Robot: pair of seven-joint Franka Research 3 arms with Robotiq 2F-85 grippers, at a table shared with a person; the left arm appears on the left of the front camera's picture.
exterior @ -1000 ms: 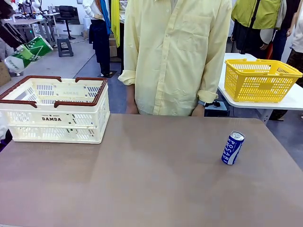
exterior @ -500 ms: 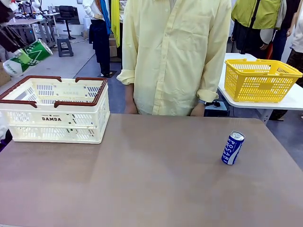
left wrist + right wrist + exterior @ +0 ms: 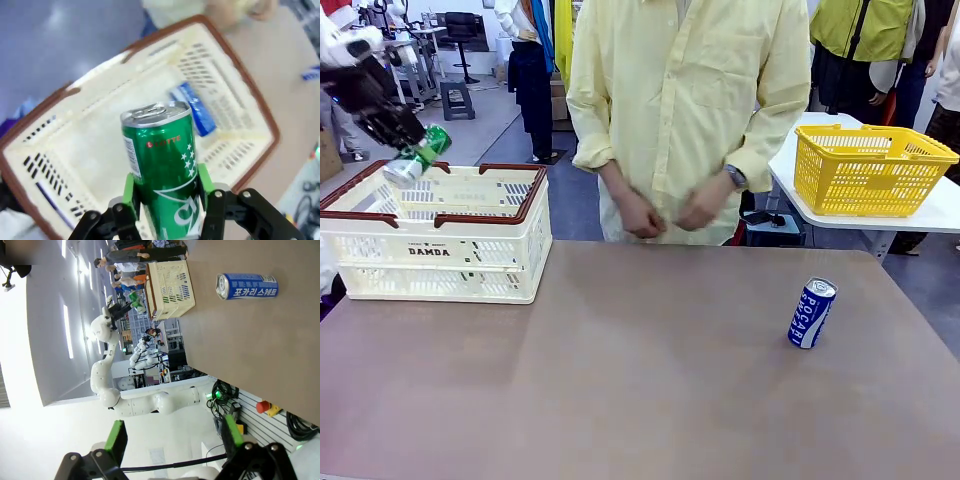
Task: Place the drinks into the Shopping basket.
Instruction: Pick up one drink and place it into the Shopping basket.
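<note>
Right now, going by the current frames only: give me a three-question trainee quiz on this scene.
1. Which drink stands on the table?
2. The green can in the left gripper is: A standing on the table; B held above the Shopping basket; C lying on the basket's floor.
3. True or false: the right gripper is shut.
Key: 1 the blue POCARI can; 2 B; 3 false, it is open.

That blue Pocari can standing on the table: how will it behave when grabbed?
Probably tippy: the blue can stands tall and slim on a small base. Once down on the smooth table, its round body would likely roll. Its glossy sides may slip.
</note>
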